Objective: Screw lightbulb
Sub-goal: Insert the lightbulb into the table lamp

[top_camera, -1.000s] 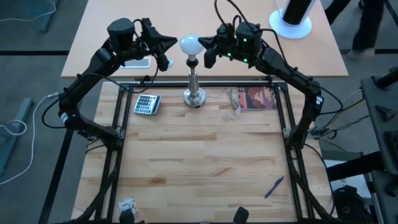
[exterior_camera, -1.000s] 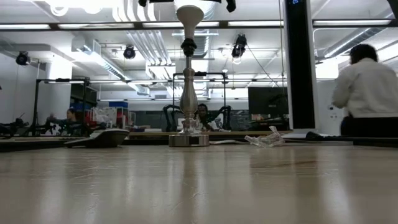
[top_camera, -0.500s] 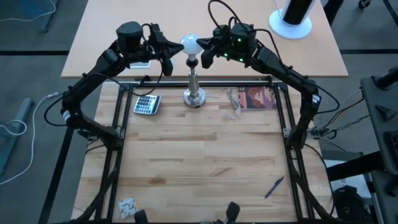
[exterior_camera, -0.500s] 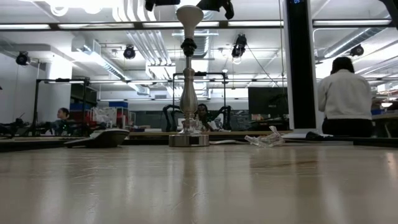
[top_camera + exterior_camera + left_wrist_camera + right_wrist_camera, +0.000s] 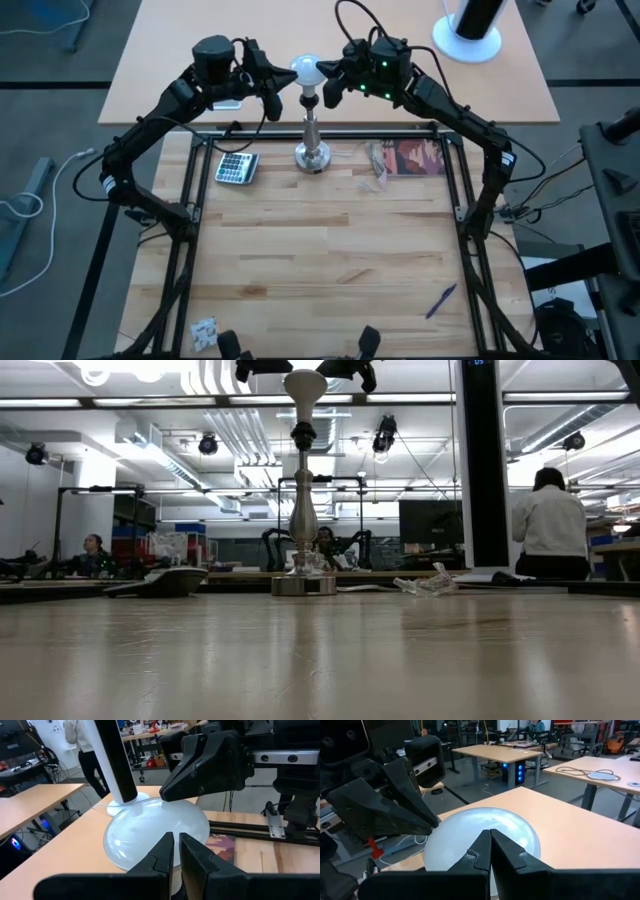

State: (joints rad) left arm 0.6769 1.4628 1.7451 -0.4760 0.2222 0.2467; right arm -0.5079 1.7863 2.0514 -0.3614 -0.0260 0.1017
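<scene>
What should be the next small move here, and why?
Probably the two hands should turn the lightbulb together, a little, to screw it down. It already sits on the silver stand, with the left hand and the right hand pressed against it from opposite sides. Both hands are shut, so neither can grip it alone. Whether it is already tight cannot be seen.

calculator (image 5: 237, 167) | booklet (image 5: 415, 157) | pen (image 5: 440, 299) | white cylinder (image 5: 468, 24) | person (image 5: 549, 524)
</scene>
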